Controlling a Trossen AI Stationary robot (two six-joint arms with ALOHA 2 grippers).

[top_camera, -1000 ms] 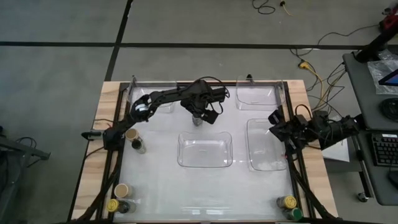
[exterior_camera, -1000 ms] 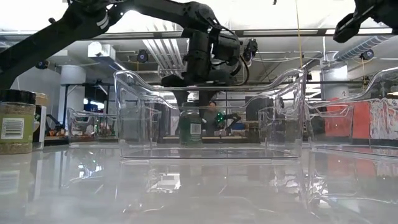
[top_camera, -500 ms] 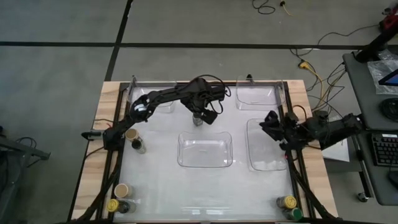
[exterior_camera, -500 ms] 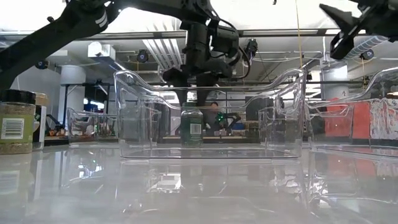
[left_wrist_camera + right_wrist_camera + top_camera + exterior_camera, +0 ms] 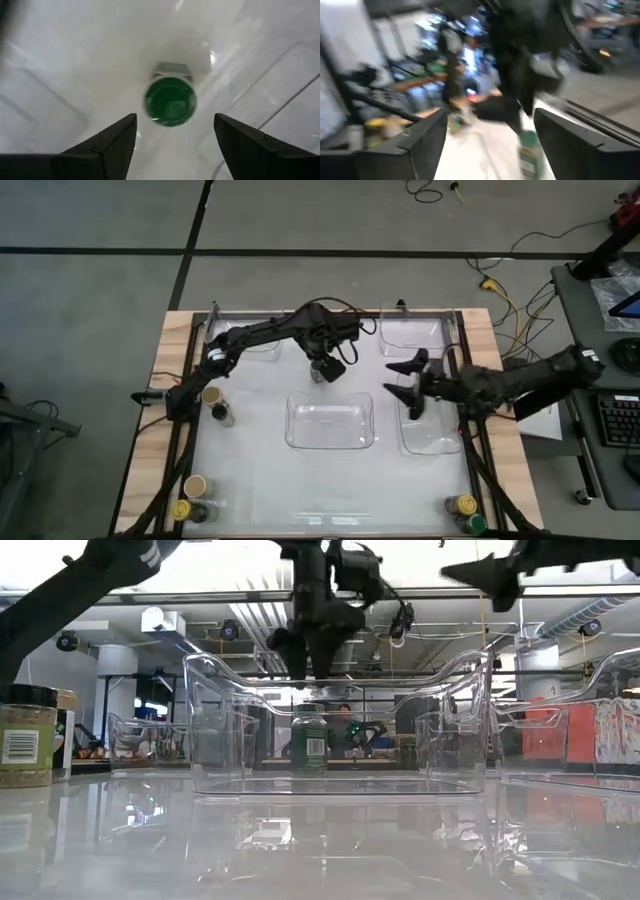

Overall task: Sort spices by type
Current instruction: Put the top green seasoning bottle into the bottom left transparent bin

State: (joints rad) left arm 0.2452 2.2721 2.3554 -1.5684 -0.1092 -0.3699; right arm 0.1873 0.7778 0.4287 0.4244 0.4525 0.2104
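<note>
Jars: one green under left fingers; trays: four.

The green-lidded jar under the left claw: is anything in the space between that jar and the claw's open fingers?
Nothing. In the left wrist view the green-lidded jar stands alone on bare table, with the left gripper open above it. The low view shows clear air between them.

The green-lidded jar stands alone on bare surface, with open room on both flanks. The left hand hangs spread directly above it. A clear tray walls off the near side.
</note>
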